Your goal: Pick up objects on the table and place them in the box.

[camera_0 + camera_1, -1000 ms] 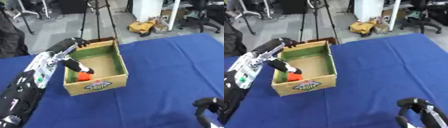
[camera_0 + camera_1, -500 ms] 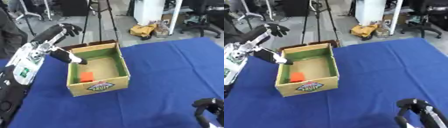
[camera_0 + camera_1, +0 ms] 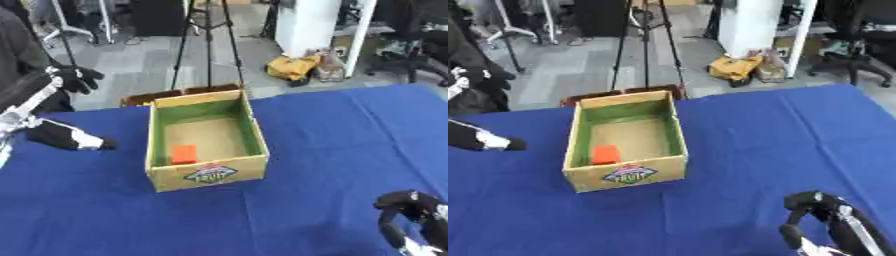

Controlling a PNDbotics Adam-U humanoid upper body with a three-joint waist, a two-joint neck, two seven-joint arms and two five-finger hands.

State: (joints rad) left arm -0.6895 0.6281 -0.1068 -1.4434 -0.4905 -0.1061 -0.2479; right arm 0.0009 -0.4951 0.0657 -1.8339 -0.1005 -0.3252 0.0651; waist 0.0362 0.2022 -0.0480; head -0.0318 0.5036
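Note:
A cardboard box (image 3: 210, 174) with green inner walls stands in the middle of the blue table (image 3: 341, 145). An orange block (image 3: 184, 153) lies on the box floor near its front left corner. My left hand (image 3: 63, 138) hangs open to the left of the box, clear of its wall, fingers spread and holding nothing. At the lower right corner my right hand (image 3: 826, 219) rests open above the cloth, fingers relaxed and empty. No other loose object shows on the table.
Beyond the table's far edge a black tripod (image 3: 208, 45) stands right behind the box. A yellow bag (image 3: 293, 67) lies on the floor and an office chair (image 3: 420, 45) stands at the back right. A brown flap (image 3: 144, 98) shows behind the box.
My left hand has pulled out of the box, up and to the left, and the orange block stays inside. The view has also shifted. The right hand has not moved.

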